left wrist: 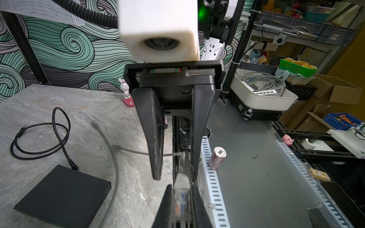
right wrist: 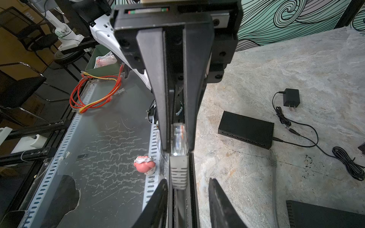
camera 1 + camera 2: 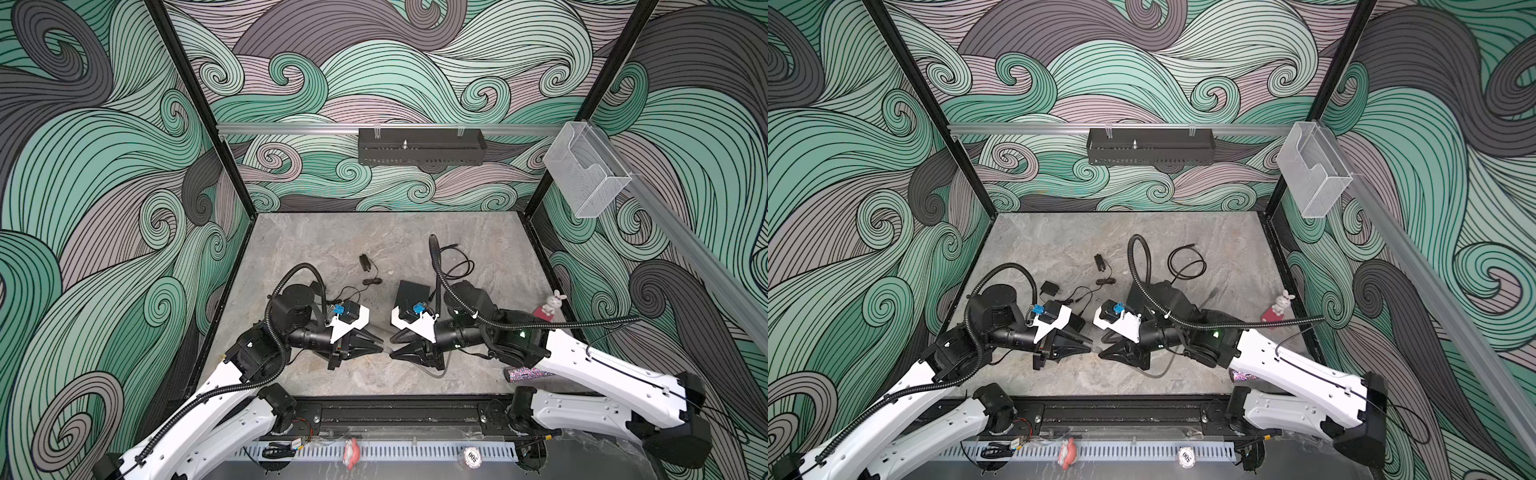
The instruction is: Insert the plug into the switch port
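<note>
plug (image 2: 178, 138) pinched between left fingers (image 2: 158, 88); right fingers (image 2: 219, 201) spread.

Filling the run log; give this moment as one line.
left tool: shut on plug | right tool: open, straddling boot | switch: on table, plug not inserted

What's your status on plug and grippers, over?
Left gripper shut on plug. Right gripper open, straddling its grey boot. Switch apart on table, plug not in. Grey cable loose beside switch.
</note>
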Controlling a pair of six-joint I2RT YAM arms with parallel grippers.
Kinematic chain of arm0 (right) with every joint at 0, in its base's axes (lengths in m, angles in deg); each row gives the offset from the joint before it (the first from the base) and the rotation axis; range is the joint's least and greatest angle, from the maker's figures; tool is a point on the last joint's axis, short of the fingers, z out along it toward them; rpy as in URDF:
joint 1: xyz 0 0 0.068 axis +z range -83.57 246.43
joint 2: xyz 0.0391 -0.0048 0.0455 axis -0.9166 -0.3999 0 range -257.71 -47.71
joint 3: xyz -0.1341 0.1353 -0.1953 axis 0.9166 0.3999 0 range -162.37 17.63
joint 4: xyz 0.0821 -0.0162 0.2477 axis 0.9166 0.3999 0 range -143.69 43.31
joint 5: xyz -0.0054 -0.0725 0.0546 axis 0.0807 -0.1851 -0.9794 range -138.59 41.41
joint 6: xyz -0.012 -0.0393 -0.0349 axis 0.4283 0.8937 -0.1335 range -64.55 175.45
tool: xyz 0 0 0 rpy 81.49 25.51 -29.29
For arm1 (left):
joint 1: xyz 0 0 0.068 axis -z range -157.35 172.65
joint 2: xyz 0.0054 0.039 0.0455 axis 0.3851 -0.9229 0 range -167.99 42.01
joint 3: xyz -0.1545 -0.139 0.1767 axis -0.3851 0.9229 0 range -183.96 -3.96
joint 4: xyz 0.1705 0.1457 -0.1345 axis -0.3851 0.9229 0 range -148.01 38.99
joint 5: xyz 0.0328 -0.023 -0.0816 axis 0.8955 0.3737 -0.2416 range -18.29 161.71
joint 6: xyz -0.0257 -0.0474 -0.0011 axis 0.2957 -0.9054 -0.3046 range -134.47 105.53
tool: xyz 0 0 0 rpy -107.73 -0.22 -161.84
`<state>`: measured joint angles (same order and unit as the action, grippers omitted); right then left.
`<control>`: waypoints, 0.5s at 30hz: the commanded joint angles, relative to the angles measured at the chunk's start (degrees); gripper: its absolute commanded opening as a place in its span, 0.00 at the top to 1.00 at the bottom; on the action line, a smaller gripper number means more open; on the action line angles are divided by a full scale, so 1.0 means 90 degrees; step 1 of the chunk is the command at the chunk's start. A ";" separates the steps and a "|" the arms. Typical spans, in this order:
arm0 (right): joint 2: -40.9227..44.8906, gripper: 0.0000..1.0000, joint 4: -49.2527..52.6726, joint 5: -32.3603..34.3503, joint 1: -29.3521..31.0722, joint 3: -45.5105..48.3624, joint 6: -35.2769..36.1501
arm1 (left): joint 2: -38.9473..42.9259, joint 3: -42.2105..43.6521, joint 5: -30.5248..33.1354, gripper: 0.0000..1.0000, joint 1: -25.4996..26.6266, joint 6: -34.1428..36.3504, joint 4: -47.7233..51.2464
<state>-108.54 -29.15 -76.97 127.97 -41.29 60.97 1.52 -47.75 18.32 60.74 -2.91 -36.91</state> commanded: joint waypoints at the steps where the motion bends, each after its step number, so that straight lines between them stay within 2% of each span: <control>1: -0.0027 0.64 -0.0041 -0.0051 0.0037 -0.0154 0.0001 | -0.0042 -0.0241 -0.0158 0.90 0.0065 0.0025 0.0048; 15: -0.0190 0.65 -0.0022 0.0076 0.0169 -0.0244 0.0145 | -0.0042 -0.0249 -0.0143 0.90 0.0065 0.0025 0.0055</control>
<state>-110.12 -29.15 -76.84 129.10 -41.72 61.32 1.21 -47.78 18.30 60.74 -2.91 -36.86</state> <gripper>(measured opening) 0.352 0.121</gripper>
